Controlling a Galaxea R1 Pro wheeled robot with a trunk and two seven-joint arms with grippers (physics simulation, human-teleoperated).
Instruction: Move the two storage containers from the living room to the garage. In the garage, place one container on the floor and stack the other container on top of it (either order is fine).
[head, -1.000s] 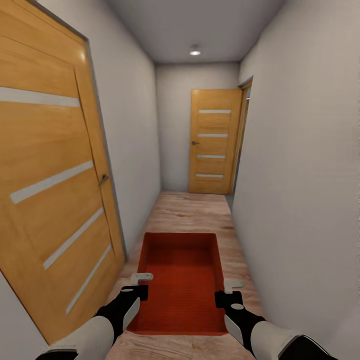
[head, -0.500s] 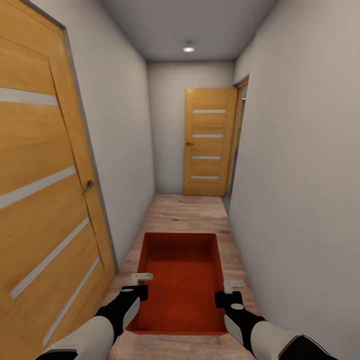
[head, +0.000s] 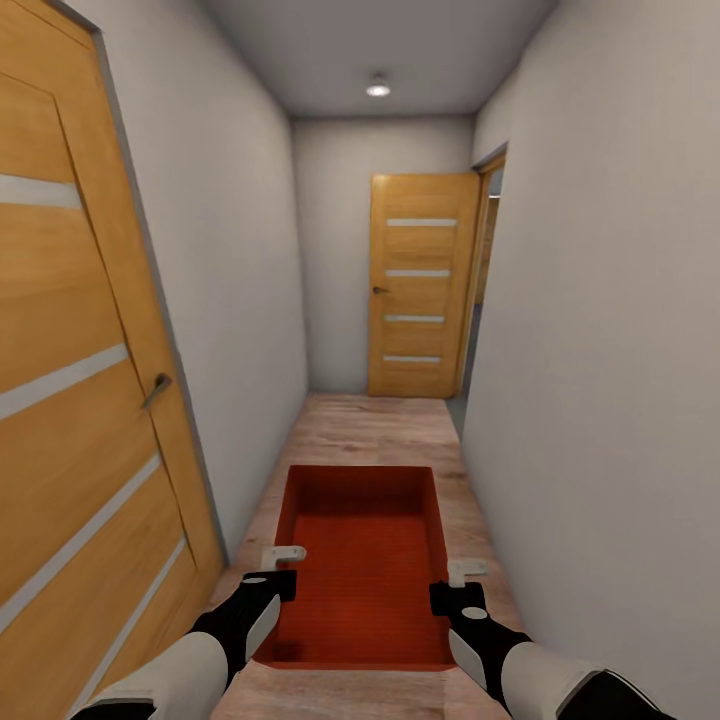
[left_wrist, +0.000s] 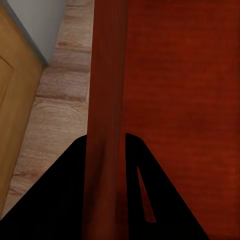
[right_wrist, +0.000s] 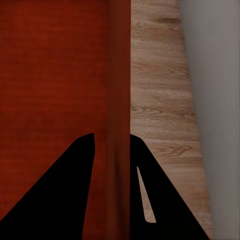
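Between end effectors: bin (head: 362, 560) is carried level above hallway floor (head: 375, 425).
Grip: left end effector (head: 283, 570) and right end effector (head: 455, 586) are clamped on opposite side walls.
Handling: bin is judged light and stiff; thin walls may flex.

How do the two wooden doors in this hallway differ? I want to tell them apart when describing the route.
The near door stands along the left wall, close beside the robot, seen at a steep angle; the far door is at the corridor's end, seen nearly square on. The near door is cut off by the picture's edge; the far door shows whole. Beside the far door an opening shows. Both are orange wood with pale horizontal stripes and a lever handle.
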